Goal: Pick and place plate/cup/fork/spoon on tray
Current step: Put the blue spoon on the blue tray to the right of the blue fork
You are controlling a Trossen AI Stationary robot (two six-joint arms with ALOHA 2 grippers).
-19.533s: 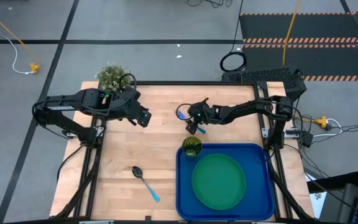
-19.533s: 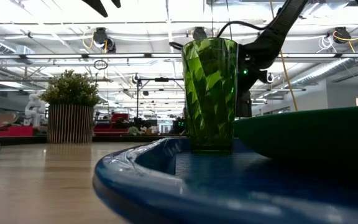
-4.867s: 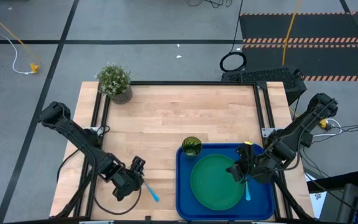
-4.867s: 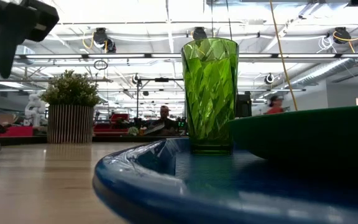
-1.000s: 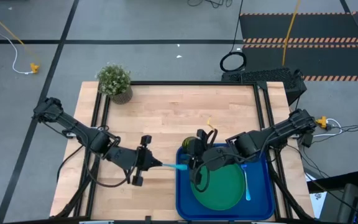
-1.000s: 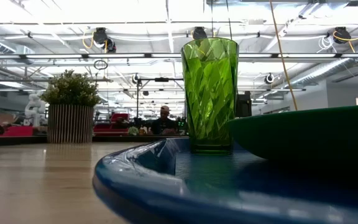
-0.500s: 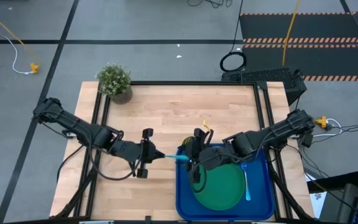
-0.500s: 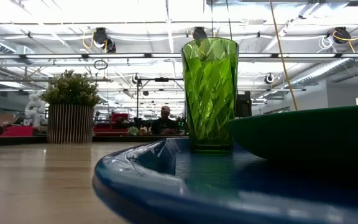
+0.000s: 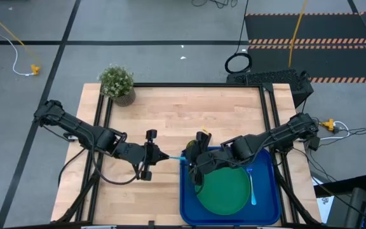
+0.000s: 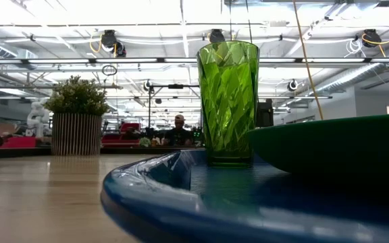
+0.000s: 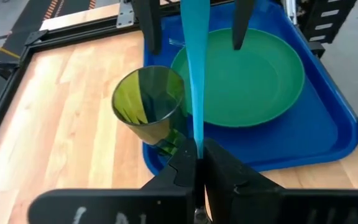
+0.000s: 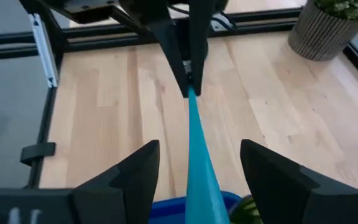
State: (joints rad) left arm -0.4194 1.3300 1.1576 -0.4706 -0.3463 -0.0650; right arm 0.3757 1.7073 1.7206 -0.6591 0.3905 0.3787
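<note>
Desk (image 9: 170, 114) of pale wood, seen from above, carries one large bright-blue rectangular plastic tray (image 9: 184, 205) at its near right corner. One round dark-green plate (image 9: 224, 192) lies flat in the tray. One slender light-blue fork (image 9: 252, 187) lies in the tray between the plate and the tray's right rim, its long axis running from the far rim to the near rim. One slender spoon with a light-blue handle (image 9: 174, 158) is off the desk, level, with its long axis across the desk from left to right. The left pincer (image 9: 154, 156) is clenched on its left end. Its other end reaches over the tray's left rim into the spread right pincer (image 9: 188, 160). One small potted green plant (image 9: 117, 83) stands at the desk's far left corner.

At desk height, one translucent yellow-green tumbler cup (image 10: 227, 101) stands upright inside the tray, with the plate's rim just to its right. A person sits far off in the room.

From the left wrist, the handle runs straight away from the clenched fingers, passing just to the right of the cup at the tray's far left corner. The handle goes between the right pincer's two dark fingers (image 11: 146, 25), which stand apart on either side without touching it. The spoon's bowl is hidden.

From the right wrist, those fingers are released and wide, with the handle centred between them and pointing back at the left pincer.
</note>
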